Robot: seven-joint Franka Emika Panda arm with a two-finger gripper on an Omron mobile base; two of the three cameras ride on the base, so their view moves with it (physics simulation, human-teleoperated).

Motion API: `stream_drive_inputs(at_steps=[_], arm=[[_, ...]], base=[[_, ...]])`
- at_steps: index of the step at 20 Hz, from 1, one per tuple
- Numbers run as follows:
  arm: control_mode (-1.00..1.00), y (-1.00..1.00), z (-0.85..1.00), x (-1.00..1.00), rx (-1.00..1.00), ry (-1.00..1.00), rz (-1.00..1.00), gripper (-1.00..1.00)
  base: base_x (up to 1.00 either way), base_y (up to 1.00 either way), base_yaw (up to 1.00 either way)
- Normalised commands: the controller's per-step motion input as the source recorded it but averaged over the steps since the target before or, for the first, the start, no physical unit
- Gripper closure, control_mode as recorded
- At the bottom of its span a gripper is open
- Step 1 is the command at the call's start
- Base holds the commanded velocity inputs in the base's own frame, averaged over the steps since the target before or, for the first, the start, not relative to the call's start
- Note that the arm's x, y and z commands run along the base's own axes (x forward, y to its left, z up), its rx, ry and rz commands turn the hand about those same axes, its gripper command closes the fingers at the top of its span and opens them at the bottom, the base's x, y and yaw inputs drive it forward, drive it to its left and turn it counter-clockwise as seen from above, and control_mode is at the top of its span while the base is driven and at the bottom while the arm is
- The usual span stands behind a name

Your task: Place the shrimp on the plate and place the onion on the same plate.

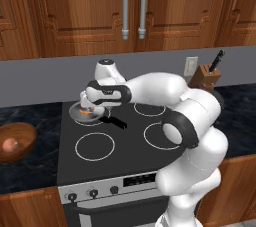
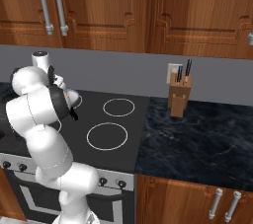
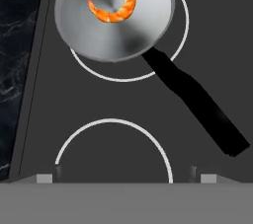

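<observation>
Two dark fingertips (image 3: 57,171) stand wide apart at the foot of the hand view: the jaws (image 3: 124,172) are fully open and hold nothing. They hang above the stove (image 1: 125,143), over a white burner ring (image 3: 113,149). Just ahead of the jaws lies the grey pan (image 3: 114,16) on the next ring, its black handle (image 3: 197,104) running back toward the right fingertip. Within the pan, clear of the jaws, lies the orange shrimp (image 3: 113,11), curved like a crescent. From the left base view the hand sits above the pan (image 1: 86,113) with the shrimp (image 1: 86,112) under it. Farther out to the jaws' left, on the dark worktop (image 1: 30,171), a wooden bowl (image 1: 16,141) holds the pinkish onion (image 1: 10,144). Far to the right, a knife block (image 2: 179,97) stands by the wall.
</observation>
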Motion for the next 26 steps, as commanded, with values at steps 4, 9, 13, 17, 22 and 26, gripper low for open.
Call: stream_drive_inputs(at_steps=[4, 9, 13, 17, 22, 26], arm=[[-1.00, 0.01, -0.21, 0.29, 0.00, 0.00, 0.00, -1.00], [-1.00, 0.00, -0.24, 0.34, 0.00, 0.00, 0.00, -1.00], [-1.00, 0.02, -0.23, 0.37, 0.00, 0.00, 0.00, -1.00], [-1.00, 0.02, -0.22, 0.32, 0.00, 0.00, 0.00, -1.00], [-1.00, 0.10, -0.15, 0.32, 0.00, 0.00, 0.00, -1.00], [-1.00, 0.16, -0.08, 0.34, 0.00, 0.00, 0.00, -1.00]], base=[[0.00, 0.00, 0.00], [0.00, 0.00, 0.00], [0.00, 0.00, 0.00], [0.00, 0.00, 0.00], [0.00, 0.00, 0.00], [0.00, 0.00, 0.00]])
